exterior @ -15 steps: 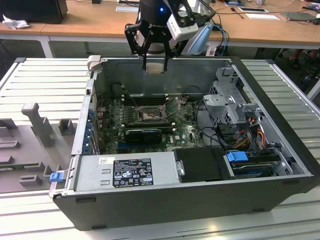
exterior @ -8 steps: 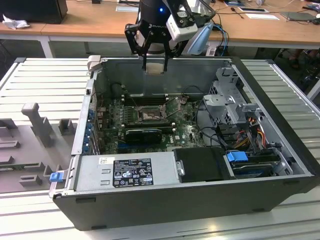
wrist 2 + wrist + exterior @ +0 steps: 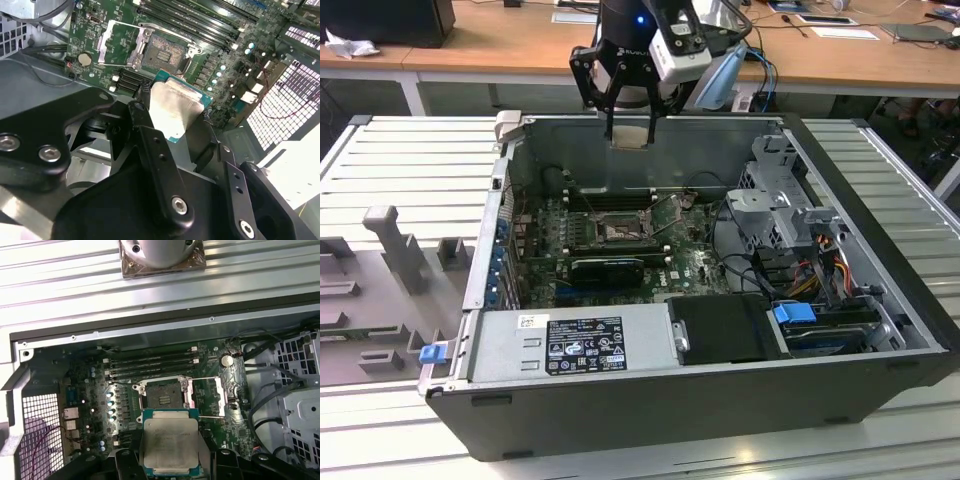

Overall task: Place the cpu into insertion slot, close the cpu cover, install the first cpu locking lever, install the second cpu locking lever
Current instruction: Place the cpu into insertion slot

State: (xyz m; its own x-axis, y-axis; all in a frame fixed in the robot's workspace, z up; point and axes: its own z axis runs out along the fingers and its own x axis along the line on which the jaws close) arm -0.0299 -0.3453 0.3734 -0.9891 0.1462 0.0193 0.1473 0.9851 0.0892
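My gripper [image 3: 629,134] hangs over the open computer case [image 3: 650,420], shut on the cpu [image 3: 628,139], a pale silver-grey square chip. In both wrist views the cpu [image 3: 170,442] [image 3: 175,107] sits flat between the black fingers [image 3: 150,145], above the green board. The insertion slot [image 3: 162,396] [image 3: 162,50] [image 3: 617,234] lies uncovered, its brownish centre showing. The cpu cover [image 3: 220,390] [image 3: 101,45] is swung open to one side of the slot. A thin metal lever [image 3: 170,34] runs along the slot's edge.
Long black memory slots [image 3: 150,365] lie beside the socket, and a long black card [image 3: 608,268] lies in front of it. A drive cage [image 3: 790,215] and cables [image 3: 820,270] crowd the exterior view's right. Grey fixtures [image 3: 395,250] stand outside.
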